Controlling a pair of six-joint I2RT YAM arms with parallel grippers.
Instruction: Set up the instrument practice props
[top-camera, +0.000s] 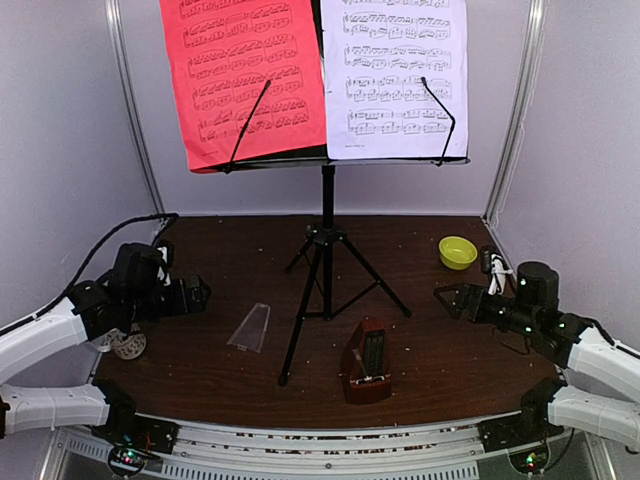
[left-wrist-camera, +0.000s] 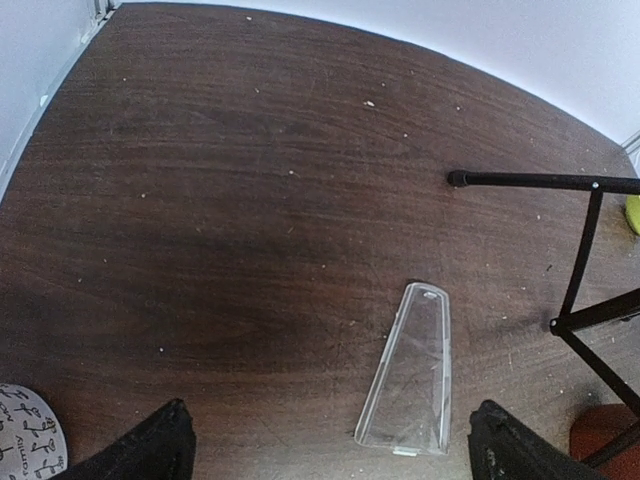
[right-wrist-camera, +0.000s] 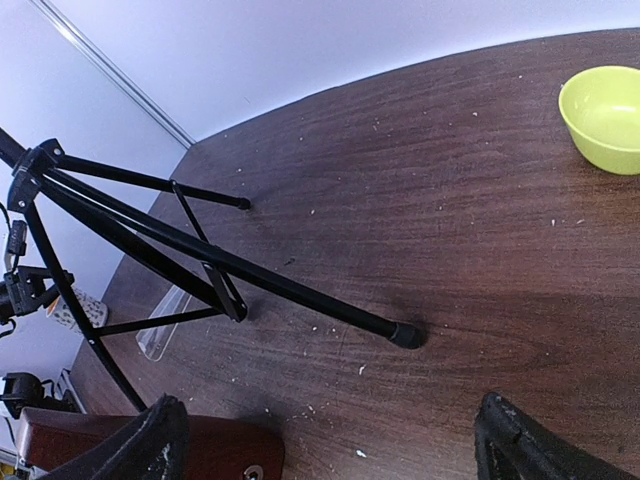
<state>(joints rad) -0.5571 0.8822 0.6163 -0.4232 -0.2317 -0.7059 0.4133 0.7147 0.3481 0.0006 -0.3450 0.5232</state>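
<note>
Both of your tools stand released and empty, the left tool (top-camera: 198, 294) near the patterned mug (top-camera: 127, 346) and the right tool (top-camera: 447, 299) near the yellow-green bowl (top-camera: 457, 252), over a dark, pale-flecked wood counter (top-camera: 230, 250) boxed in by plain pale walls (top-camera: 60, 120). Your music stand (top-camera: 326, 255) sits mid-counter on its tripod, holding the red sheet (top-camera: 245, 80) beside the white sheet (top-camera: 395, 75). The brown metronome (top-camera: 367, 365) stands near its front legs, with a clear cover (top-camera: 250, 327) lying flat on the stand's other side.
</note>
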